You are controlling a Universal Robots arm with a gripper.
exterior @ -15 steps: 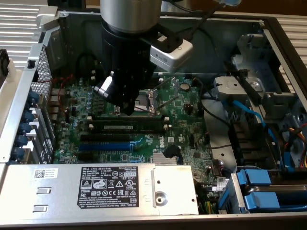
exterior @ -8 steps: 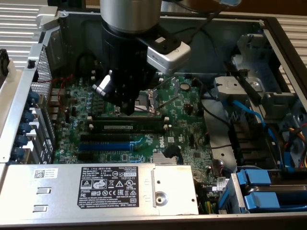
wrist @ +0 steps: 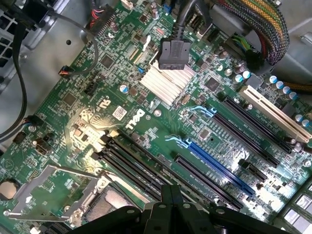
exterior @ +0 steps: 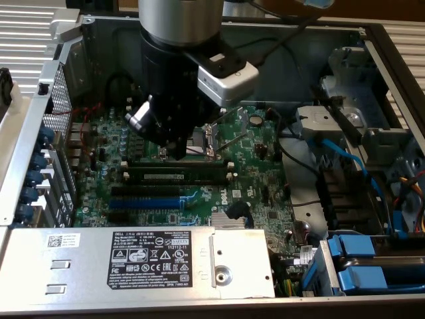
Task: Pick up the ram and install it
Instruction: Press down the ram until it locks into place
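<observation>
The ram (exterior: 176, 177), a long dark stick with a white label strip, stands on edge in one of the black memory slots of the green motherboard (exterior: 259, 149), between white end clips. My gripper (exterior: 180, 153) hangs straight down over the slots' middle. Its fingers are shut with nothing between them, and the tip sits just behind the ram's top edge, beside the processor socket (exterior: 202, 136). Whether it touches the ram, I cannot tell. From the wrist, the shut gripper (wrist: 170, 192) pokes in above the black memory slots (wrist: 129, 158).
A blue slot (exterior: 149, 199) (wrist: 219, 163) and more black slots lie in front of the ram. A finned heatsink (exterior: 229, 222) (wrist: 168, 83), the labelled power supply (exterior: 149, 256), blue drive brackets (exterior: 358, 266), loose cables and the case walls hem in the board.
</observation>
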